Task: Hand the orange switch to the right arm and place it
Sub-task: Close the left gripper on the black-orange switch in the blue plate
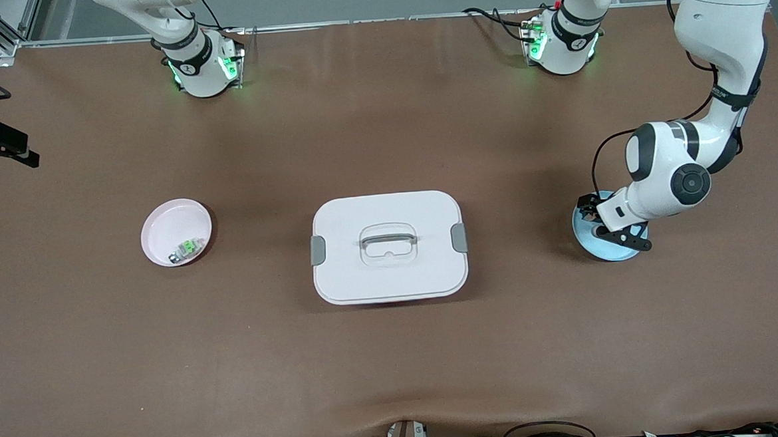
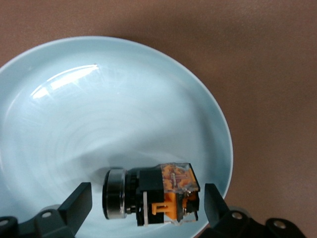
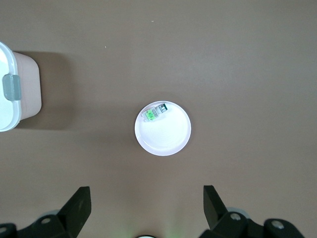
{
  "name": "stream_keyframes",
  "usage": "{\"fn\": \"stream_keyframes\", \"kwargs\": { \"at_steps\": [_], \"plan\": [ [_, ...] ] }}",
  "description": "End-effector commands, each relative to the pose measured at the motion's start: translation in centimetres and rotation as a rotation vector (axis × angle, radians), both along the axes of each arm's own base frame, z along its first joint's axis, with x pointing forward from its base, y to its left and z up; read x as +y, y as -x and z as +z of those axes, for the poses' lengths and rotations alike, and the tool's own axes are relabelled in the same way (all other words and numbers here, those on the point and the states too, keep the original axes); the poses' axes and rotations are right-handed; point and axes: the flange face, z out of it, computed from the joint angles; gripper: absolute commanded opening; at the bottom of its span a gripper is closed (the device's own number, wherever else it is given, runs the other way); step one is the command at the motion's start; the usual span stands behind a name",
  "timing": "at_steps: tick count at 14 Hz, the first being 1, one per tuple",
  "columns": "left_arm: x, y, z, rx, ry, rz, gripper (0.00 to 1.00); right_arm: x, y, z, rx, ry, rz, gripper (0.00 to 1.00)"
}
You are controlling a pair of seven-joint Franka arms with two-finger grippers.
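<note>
One brown table (image 1: pixel 396 351) carries, at its centre, one white lidded box (image 1: pixel 388 246) with grey latches; at about nine o'clock from it sits one pink plate (image 1: pixel 163 224) holding one small green-and-clear part (image 1: pixel 188 249), and at about three o'clock, toward the left arm's end, one pale blue plate (image 1: pixel 587 245). Two arms are present. The left gripper (image 2: pixel 143 201) is low over the blue plate, its jaws spread wide and grasping nothing, one finger on each side of the single orange switch (image 2: pixel 158 195), which lies on its side in the plate near the rim. The right gripper (image 3: pixel 143 203) waits high above the pink plate, released as well. The switch looks light, rigid and hard-shelled, so it should neither bend nor crush easily; its round metal collar seems slick and prone to rolling, and the clear cover may be more delicate. The flat black sides of the blocky body look like the surest place to pinch, leaving an end free for the second gripper.
</note>
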Motion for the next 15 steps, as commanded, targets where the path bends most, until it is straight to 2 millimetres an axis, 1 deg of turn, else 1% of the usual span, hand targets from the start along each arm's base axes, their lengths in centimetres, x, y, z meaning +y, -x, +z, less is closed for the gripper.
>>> {"fn": "stream_keyframes", "kwargs": {
  "at_steps": [1, 3, 7, 9, 10, 11, 12, 14, 15],
  "plan": [
    [0.11, -0.06, -0.39, -0.017, 0.010, -0.010, 1.00, -0.11, 0.27, 0.22, -0.006, 0.001, 0.007, 1.00],
    [0.09, 0.00, -0.81, -0.022, 0.012, -0.010, 1.00, -0.11, 0.27, 0.22, -0.006, 0.001, 0.007, 1.00],
    [0.08, 0.01, -0.95, -0.022, 0.013, -0.009, 1.00, -0.11, 0.27, 0.22, -0.006, 0.001, 0.007, 1.00],
    [0.09, -0.03, -0.91, -0.022, 0.013, -0.009, 0.78, -0.11, 0.27, 0.22, -0.006, 0.001, 0.007, 1.00],
    [0.09, -0.03, -0.91, -0.022, 0.013, -0.009, 0.70, -0.11, 0.27, 0.22, -0.006, 0.001, 0.007, 1.00],
    [0.17, -0.03, -0.91, -0.022, 0.013, -0.007, 0.64, -0.11, 0.27, 0.22, -0.006, 0.001, 0.007, 1.00],
    [0.09, -0.03, -0.91, -0.022, 0.013, -0.009, 0.60, -0.11, 0.27, 0.22, -0.006, 0.001, 0.007, 1.00],
    [0.09, -0.12, -0.78, -0.025, 0.013, -0.007, 0.45, -0.11, 0.26, 0.23, -0.007, 0.001, 0.007, 1.00],
    [0.09, -0.14, -0.70, -0.026, 0.013, -0.009, 0.41, -0.11, 0.27, 0.22, -0.006, 0.001, 0.007, 1.00]
  ]
}}
